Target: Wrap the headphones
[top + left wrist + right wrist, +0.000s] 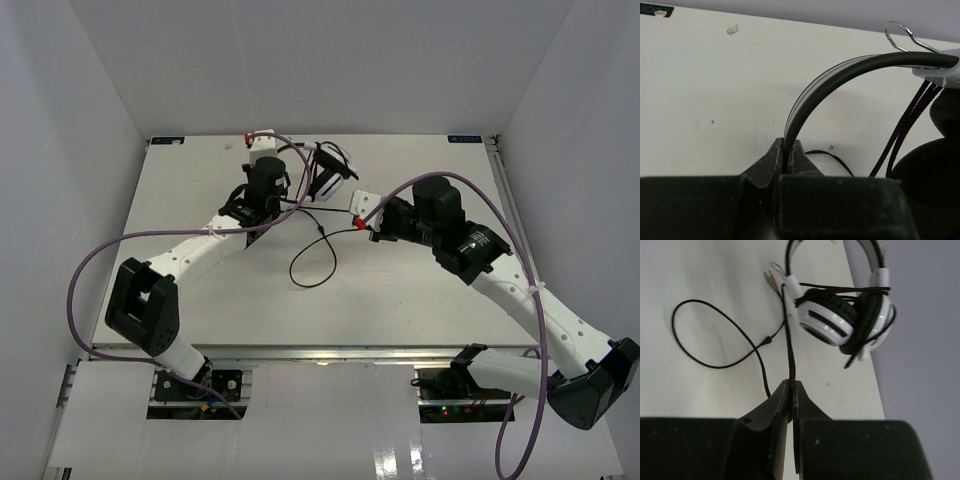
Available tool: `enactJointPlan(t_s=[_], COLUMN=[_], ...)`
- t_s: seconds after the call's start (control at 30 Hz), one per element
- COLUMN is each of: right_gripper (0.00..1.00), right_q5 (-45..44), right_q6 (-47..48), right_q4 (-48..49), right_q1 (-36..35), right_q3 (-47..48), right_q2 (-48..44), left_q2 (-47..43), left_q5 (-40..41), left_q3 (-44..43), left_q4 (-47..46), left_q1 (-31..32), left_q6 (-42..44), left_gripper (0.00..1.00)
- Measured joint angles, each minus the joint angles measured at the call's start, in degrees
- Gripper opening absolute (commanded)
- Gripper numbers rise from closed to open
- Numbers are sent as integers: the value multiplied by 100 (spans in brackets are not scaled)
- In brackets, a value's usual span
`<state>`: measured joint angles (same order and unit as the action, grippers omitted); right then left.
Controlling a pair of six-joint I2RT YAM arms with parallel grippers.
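The headphones (335,168), white with black ear pads, are held up in the air over the table's far middle. My left gripper (283,186) is shut on their black-and-white headband (840,75), which arches out of its jaws (789,150) toward an ear pad (935,170). My right gripper (358,223) is shut on the braided black cable (789,345), which runs taut from the jaws (791,386) up to the ear cups (840,320). A thinner length of cable (715,340) lies in a loose loop on the table (315,262). It ends in green and pink plugs (771,280).
The white table (420,290) is boxed in by grey walls on the left, back and right. The headphones hang in the air from my left gripper, toward the far side (860,365). Purple arm cables (90,265) hang off both arms.
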<state>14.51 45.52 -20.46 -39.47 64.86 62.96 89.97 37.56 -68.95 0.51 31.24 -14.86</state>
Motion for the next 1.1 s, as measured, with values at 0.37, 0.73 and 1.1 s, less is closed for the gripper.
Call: enactJointPlan(t_s=[0.37, 0.73, 1.1], right_gripper=[9, 9, 27], right_q5=[-1107, 200, 2972], right_q6=[404, -122, -1521], right_q4=[263, 311, 1561], right_q1=[162, 830, 1810], right_q3=[289, 459, -496], right_q2=[394, 866, 866], left_q2=[-1546, -2414, -2618], left_q5=[-2041, -4223, -4935], left_q3=[1566, 1973, 1778], left_q4=[-575, -603, -317], left_q1=[-34, -25, -37], left_q6=[1165, 1882, 1016], left_gripper=[0, 0, 0])
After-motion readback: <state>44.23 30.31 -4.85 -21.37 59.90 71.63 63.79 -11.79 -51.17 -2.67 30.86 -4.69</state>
